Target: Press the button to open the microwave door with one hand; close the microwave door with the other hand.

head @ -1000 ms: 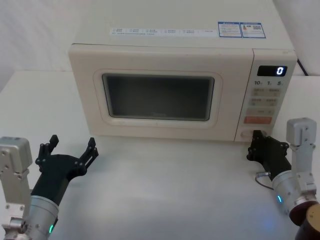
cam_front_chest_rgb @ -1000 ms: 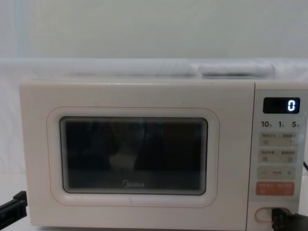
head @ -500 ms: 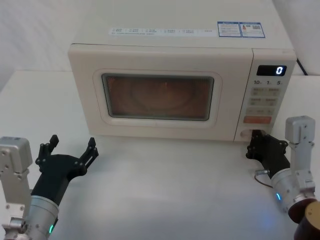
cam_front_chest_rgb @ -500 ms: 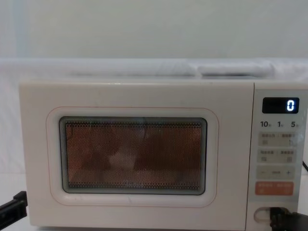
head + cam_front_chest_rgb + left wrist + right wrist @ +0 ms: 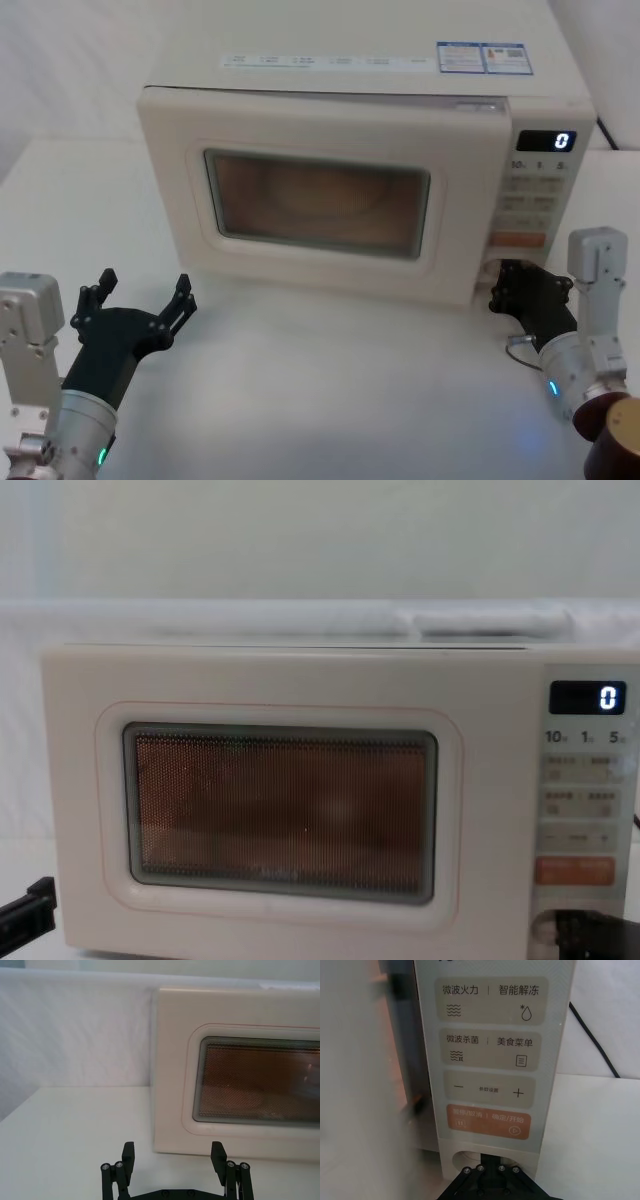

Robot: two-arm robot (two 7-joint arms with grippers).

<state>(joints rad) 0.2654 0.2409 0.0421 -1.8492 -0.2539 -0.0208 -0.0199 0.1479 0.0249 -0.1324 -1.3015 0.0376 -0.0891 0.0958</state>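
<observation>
- Swinging out on its left hinge, the microwave door (image 5: 318, 195) stands ajar, its right edge off the control panel (image 5: 535, 195); a second ago it sat flush.
- Right gripper (image 5: 512, 290) sits at the button (image 5: 465, 1162); whether its fingers are open, I cannot tell.
- Left gripper (image 5: 140, 297), fingers spread, hovers above open table (image 5: 330, 380) before the door's left corner.

Lab-like test bench: lone microwave (image 5: 330, 170) on bare white table (image 5: 330, 390), white backdrop (image 5: 300, 540).
</observation>
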